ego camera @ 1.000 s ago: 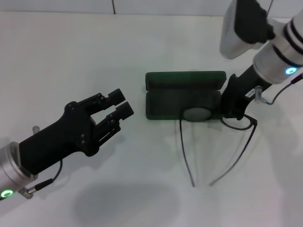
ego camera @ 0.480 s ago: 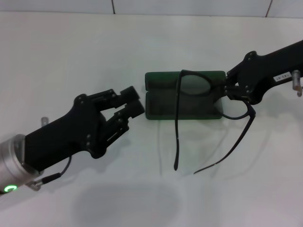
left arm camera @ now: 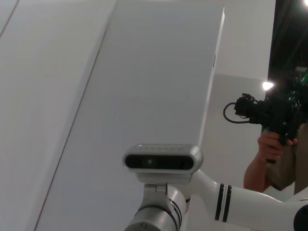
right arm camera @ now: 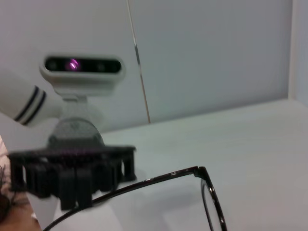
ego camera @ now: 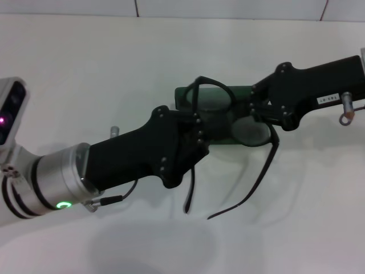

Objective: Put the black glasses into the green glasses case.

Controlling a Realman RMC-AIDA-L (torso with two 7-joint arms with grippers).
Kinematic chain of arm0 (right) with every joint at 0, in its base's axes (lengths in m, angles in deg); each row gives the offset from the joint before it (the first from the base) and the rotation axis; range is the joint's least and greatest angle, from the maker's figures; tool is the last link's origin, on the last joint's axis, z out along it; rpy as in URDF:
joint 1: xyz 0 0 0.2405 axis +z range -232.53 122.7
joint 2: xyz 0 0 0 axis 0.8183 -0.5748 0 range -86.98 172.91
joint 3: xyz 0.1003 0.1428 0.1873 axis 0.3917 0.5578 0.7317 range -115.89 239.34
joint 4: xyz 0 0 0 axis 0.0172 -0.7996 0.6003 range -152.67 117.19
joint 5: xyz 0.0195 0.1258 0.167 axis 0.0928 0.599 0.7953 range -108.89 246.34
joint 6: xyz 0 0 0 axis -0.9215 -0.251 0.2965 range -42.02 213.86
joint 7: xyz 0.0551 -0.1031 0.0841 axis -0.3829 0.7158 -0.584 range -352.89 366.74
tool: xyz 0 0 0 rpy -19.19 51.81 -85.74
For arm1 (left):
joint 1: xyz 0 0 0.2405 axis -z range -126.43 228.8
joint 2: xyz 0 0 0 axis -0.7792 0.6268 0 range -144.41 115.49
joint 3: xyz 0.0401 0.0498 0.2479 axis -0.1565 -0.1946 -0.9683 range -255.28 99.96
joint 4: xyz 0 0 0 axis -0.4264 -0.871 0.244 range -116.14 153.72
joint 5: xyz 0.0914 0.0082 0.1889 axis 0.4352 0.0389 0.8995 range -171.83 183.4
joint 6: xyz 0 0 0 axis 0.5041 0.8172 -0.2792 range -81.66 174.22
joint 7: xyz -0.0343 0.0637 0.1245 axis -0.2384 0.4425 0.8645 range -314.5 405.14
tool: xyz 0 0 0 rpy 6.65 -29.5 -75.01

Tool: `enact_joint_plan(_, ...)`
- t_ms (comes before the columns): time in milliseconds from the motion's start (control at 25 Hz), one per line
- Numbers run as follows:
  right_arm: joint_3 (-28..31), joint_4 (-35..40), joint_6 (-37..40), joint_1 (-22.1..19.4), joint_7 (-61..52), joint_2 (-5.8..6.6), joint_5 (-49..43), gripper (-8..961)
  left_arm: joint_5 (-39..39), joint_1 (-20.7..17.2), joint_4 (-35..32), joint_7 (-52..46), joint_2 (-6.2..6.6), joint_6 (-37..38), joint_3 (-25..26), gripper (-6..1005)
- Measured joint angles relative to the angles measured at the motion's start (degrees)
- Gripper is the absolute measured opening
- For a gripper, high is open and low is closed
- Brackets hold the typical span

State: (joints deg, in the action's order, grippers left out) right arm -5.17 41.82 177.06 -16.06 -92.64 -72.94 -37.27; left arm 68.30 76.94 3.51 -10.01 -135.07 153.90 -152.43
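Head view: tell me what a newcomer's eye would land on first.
The thin black-framed glasses stand out first, held up over the dark green glasses case at mid-table, their slim temple arms hanging toward the robot. The black right gripper grips them at the right lens; the bulky black left gripper meets the frame from the other side.

There is one pair of black glasses [ego camera: 228, 117], with two lenses and two long temple arms. There is one green glasses case [ego camera: 219, 137] on one white table [ego camera: 85, 74]. Two black grippers are in view: the left gripper [ego camera: 194, 134] and the right gripper [ego camera: 254, 108].
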Motion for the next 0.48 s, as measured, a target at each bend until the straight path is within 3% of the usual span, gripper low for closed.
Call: enact_joint_plan(480,-3.8,-3.2,1.2,0.3,3.9,-0.05,8.0,56,-0.3,0.7,1.4,0.3,0.0,-0.1,0.0,24)
